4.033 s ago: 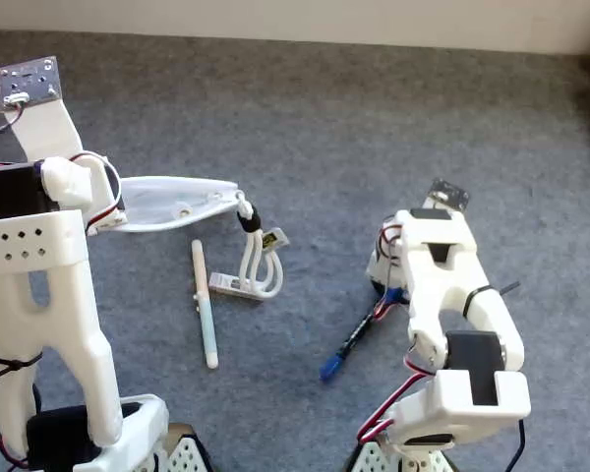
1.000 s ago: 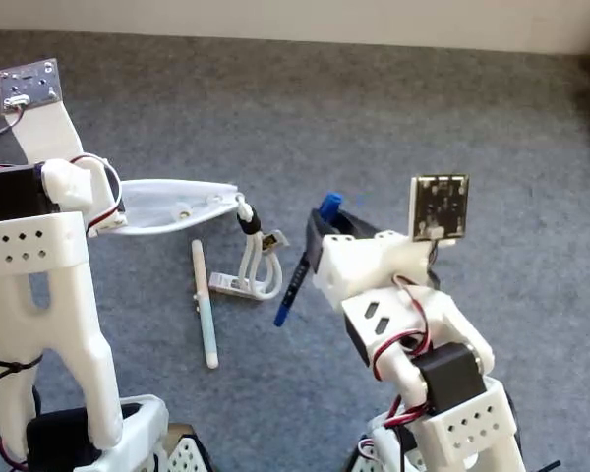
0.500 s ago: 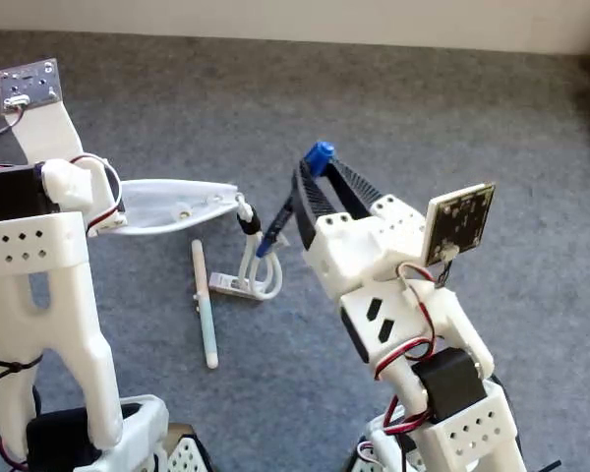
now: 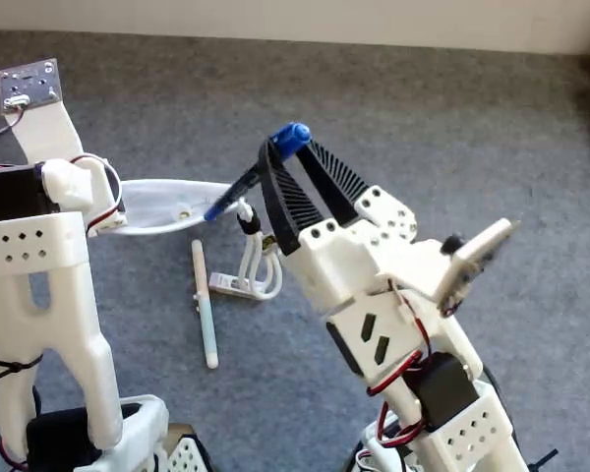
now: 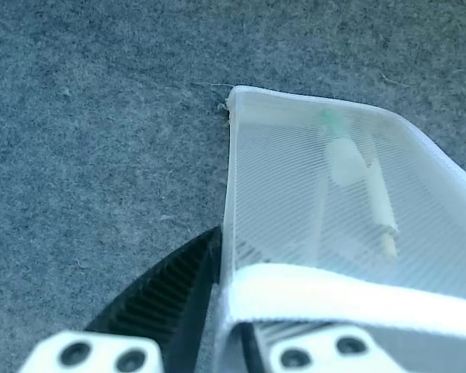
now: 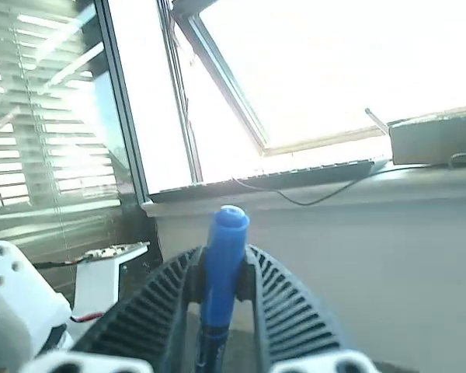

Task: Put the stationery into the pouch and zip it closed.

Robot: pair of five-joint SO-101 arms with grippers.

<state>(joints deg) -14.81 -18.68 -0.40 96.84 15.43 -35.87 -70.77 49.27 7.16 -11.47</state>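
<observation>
Swinging up and leftward, the right arm has carried the blue pen point(image 4: 238, 187) from beside the white looped item point(image 4: 258, 271) to the open end of the pouch point(image 4: 172, 205). At the left, the left end effector point(image 5: 225, 287) pinches the translucent pouch's rim, with pale stationery showing through its mesh, and a white pen point(image 4: 205, 305) lies on the grey carpet point(image 4: 423, 118) just below. Further right, the right end effector point(image 4: 287, 147) is clamped on the blue pen, cap up between the fingertips and tip slanting down at the pouch.

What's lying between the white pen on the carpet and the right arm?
A white looped strap with a small tag lies on the carpet between the white pen and the right arm, seen in the high view.
</observation>
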